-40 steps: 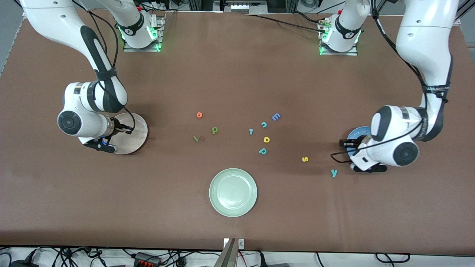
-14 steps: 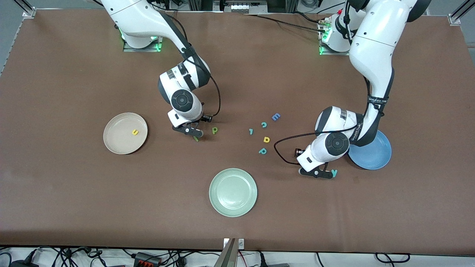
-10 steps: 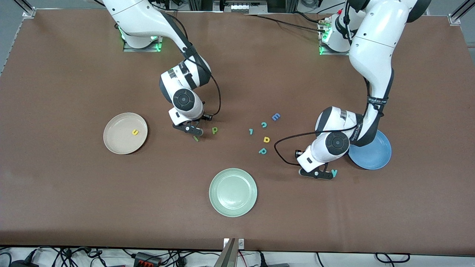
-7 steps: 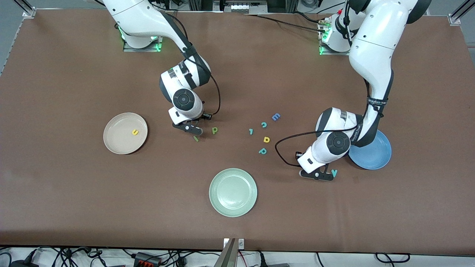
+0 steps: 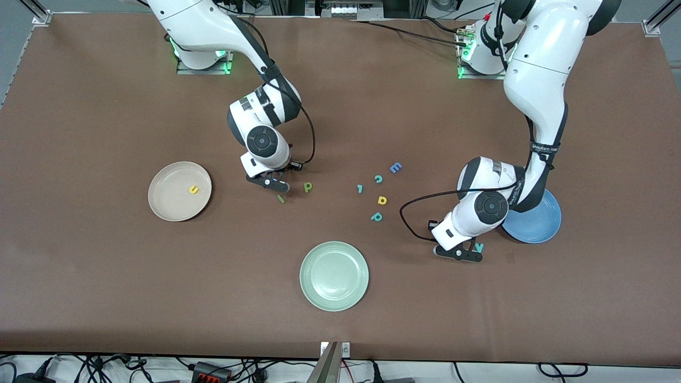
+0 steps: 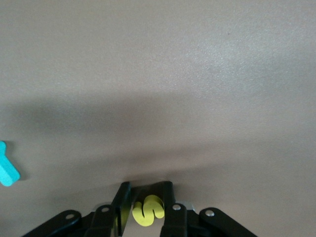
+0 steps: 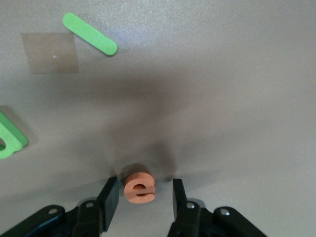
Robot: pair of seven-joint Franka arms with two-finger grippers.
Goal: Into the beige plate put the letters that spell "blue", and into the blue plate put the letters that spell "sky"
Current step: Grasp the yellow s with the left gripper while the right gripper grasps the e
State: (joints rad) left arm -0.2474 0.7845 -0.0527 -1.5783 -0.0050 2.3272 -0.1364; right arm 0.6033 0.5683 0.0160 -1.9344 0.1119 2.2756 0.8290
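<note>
Since a second earlier my left hand (image 6: 143,210) had straddled the yellow "s" (image 6: 148,211) beside the teal "y" (image 5: 479,247), while my right hand (image 7: 140,197) straddled the orange "e" (image 7: 139,187), fingers apart, both letters hidden from the front.

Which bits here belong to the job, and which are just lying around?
Job: beige plate, yellow u, green l, green b, orange e, yellow s, teal y, blue plate.
Lying about: pale green plate, blue E, teal c, teal stroke, teal p, yellow d.
</note>
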